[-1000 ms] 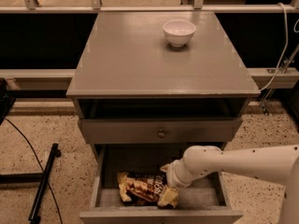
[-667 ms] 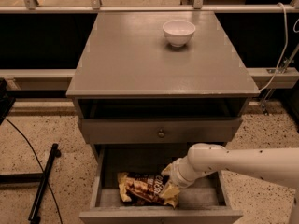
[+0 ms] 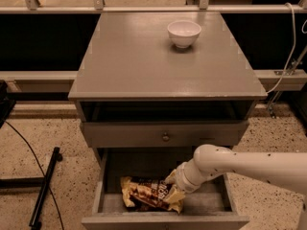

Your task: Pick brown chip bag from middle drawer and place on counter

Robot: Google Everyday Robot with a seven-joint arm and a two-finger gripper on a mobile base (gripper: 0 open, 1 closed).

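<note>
The brown chip bag [image 3: 147,194] lies crumpled on the floor of the open middle drawer [image 3: 207,204], left of centre, with tan-yellow edges showing. My gripper [image 3: 174,188] reaches down into the drawer from the right on a white arm [image 3: 249,166] and sits at the bag's right end, touching it. The wrist hides the contact point. The counter [image 3: 153,61] is the grey cabinet top above, with a white bowl [image 3: 183,32] near its back right.
A closed drawer front with a small round knob [image 3: 165,137] sits just above the open drawer, under an empty open slot. A black stand and cable [image 3: 43,188] lie on the speckled floor at left. White cables [image 3: 288,47] hang at right.
The arm has barely moved. The gripper stays at the bag's right end. The bag has not visibly moved.
</note>
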